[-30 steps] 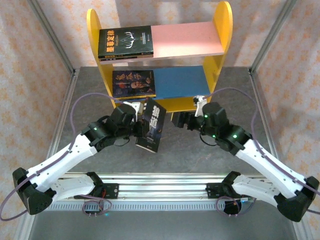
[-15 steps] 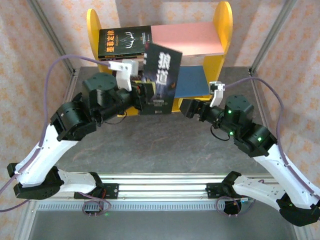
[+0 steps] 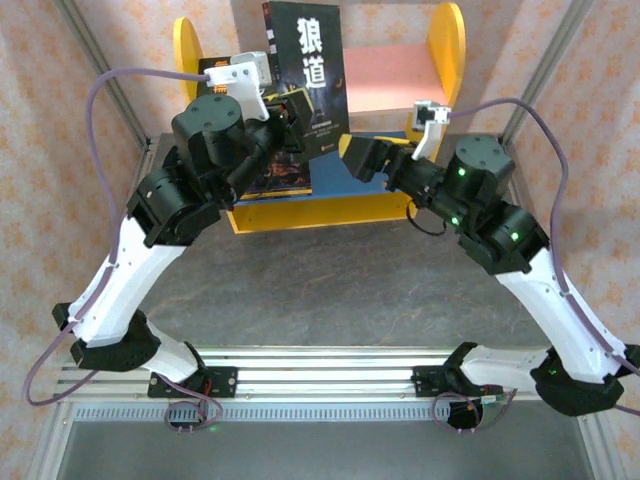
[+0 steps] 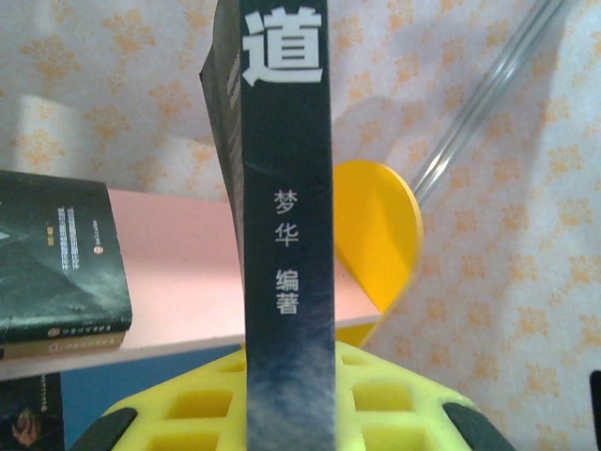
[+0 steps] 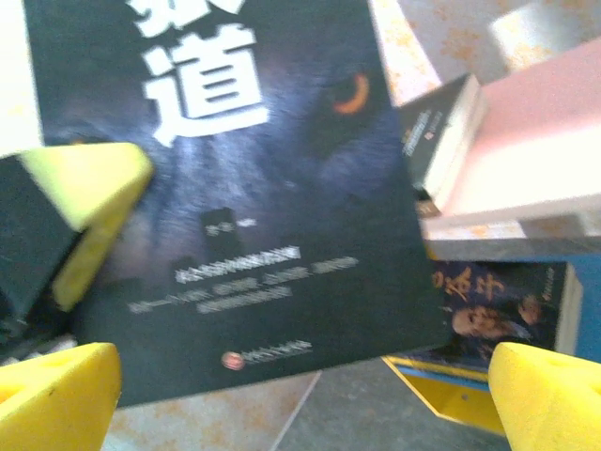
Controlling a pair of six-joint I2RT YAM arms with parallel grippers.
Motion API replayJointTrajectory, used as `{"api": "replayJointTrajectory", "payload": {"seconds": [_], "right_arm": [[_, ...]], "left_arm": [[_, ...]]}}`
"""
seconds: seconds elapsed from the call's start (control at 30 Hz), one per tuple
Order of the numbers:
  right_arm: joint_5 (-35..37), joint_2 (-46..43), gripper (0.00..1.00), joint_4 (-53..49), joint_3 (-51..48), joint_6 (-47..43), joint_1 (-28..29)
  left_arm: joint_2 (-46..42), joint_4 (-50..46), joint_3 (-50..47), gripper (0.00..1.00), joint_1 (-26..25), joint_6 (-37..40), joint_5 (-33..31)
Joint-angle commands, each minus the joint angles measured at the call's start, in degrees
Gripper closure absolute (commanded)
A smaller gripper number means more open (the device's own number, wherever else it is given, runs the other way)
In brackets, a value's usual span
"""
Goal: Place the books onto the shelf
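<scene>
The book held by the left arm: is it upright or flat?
Upright. The book stands on end, its spine vertical between the left fingers.

Dark book (image 5: pixel 254 216) ahead of spread yellow fingers (image 5: pixel 56 399); shelf (image 5: pixel 535 160) at right.

Glossy paper book (image 3: pixel 305 70), matt smooth tabletop (image 3: pixel 340 290)

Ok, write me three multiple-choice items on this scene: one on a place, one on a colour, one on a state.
1. The dark book in the left gripper is: A in the air near the pink upper board; B flat on the table; C on the lower board.
2. The shelf has side panels coloured: A green; B yellow; C white.
3. The right gripper is: A shut on the book; B shut empty; C open.
Key: A, it stands upright, held aloft; B, both round-topped panels are yellow; C, its fingers are spread apart.
</scene>
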Motion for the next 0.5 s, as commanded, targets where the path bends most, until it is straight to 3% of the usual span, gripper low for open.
{"api": "replayJointTrajectory", "payload": {"seconds": [0.0,0.33,0.47], "right_arm": [[-1.2,2.9,0.01,4.3,4.8,2.3,-0.3],[-2.0,9.2,0.01,12.6,7.9,9.4,-0.4],[-2.8,11.2,0.01,17.8,6.6,12.8,-0.4]], "left_arm": [[-0.4,11.1,2.9,1.00,1.3,-0.9,0.4],[0.0,20.6,2.1,1.00,3.4,0.4,-2.1],[-2.1,27.5,-4.9,1.00,3.4,-2.0,-3.5]]}}
